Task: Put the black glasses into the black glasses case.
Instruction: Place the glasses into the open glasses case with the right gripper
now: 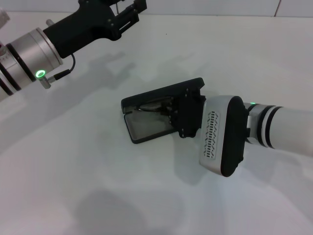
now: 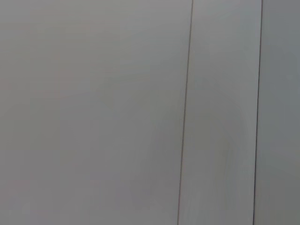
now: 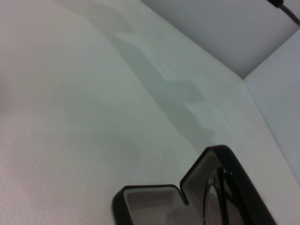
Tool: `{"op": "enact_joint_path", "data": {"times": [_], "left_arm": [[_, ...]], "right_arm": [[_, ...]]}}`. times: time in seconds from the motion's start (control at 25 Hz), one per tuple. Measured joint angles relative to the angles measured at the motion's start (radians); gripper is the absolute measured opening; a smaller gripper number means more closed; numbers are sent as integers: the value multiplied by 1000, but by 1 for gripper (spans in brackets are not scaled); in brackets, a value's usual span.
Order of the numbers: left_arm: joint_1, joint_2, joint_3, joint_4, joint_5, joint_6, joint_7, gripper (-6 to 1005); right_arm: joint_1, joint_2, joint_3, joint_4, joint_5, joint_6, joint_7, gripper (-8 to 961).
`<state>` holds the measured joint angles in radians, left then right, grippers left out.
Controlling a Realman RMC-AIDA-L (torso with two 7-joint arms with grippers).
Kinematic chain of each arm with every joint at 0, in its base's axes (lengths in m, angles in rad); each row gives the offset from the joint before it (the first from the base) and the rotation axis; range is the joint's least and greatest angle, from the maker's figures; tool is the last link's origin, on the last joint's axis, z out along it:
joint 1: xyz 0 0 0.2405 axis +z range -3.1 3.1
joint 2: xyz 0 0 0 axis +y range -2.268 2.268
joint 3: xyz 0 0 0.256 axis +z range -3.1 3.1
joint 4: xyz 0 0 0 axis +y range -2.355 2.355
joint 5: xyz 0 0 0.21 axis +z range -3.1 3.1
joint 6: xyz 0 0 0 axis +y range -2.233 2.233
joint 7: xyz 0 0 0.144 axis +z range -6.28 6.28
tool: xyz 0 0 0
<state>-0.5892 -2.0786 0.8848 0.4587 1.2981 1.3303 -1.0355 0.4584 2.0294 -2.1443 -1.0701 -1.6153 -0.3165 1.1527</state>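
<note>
The right gripper [image 1: 168, 113] is pushed right into the open black glasses case [image 1: 146, 128], a hard rectangular clamshell with rounded corners and grey lining. I honestly can't tell how its jaws are set, since the black gripper body covers them and the lid shades the rest. Thin dark lines just beside the jaws look like the black glasses [image 1: 152, 108], a slim wire frame lying inside the case under the raised lid, but I can't tell whether the jaws are gripping them or just next to them.

The case sits near the middle of the white desk [image 1: 88, 186], with the lid toward 12 o'clock and the grey-lined tray toward 6 o'clock, hinged open at a shallow angle. The right arm's white and black wrist comes in from 3 o'clock, with a green light on it.

The right wrist view shows the case's glossy black rim [image 3: 206, 187] and grey inside against the pale desk.

The left gripper [image 1: 128, 14] hangs up at 11 o'clock, well apart from the case, and its jaws are about half open, with nothing in them. Its wrist camera only shows a plain grey wall [image 2: 93, 112].
</note>
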Motion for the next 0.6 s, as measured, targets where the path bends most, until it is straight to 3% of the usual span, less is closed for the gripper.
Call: {"op": "enact_joint_path", "data": {"times": [0.48,0.6], "left_arm": [[5,-5,5,0,4,0,0,482],[12,-5,4,0,4,1,0,482]], "right_arm": [[-30,-5,-11,-19,-14,-19,9,215],[-65,-13,28,-67,-54,-101,10,217]]}}
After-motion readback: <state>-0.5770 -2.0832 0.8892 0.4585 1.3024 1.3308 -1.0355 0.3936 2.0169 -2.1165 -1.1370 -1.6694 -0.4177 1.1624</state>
